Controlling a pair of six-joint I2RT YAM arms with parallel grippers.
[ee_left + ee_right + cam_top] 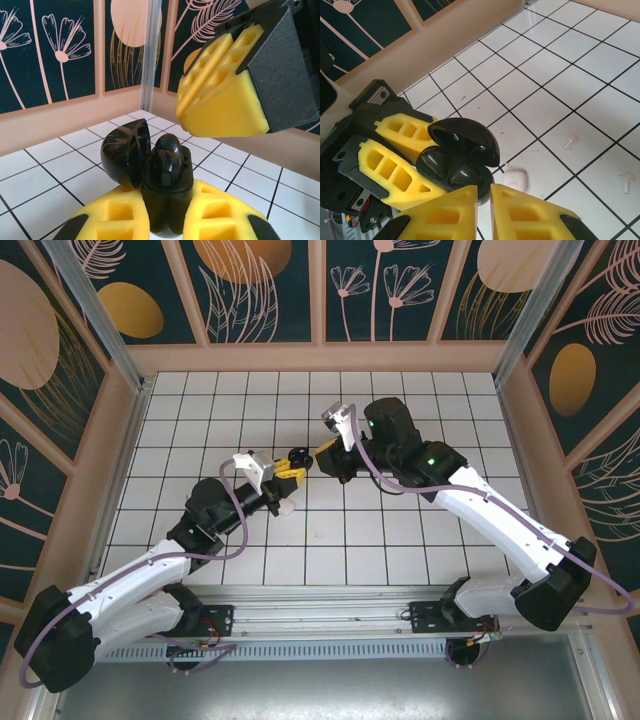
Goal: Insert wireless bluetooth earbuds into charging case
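The left gripper [167, 202] clamps the open black case [165, 170] off the table, presenting its interior. The right gripper [484, 194] hovers just beside it, nearly closed; it holds nothing.

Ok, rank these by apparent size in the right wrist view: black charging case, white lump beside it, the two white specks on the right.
1. black charging case, though nearness to the camera inflates it.
2. white lump.
3. upper white speck and lower white speck: alike, blurred, not ranked.
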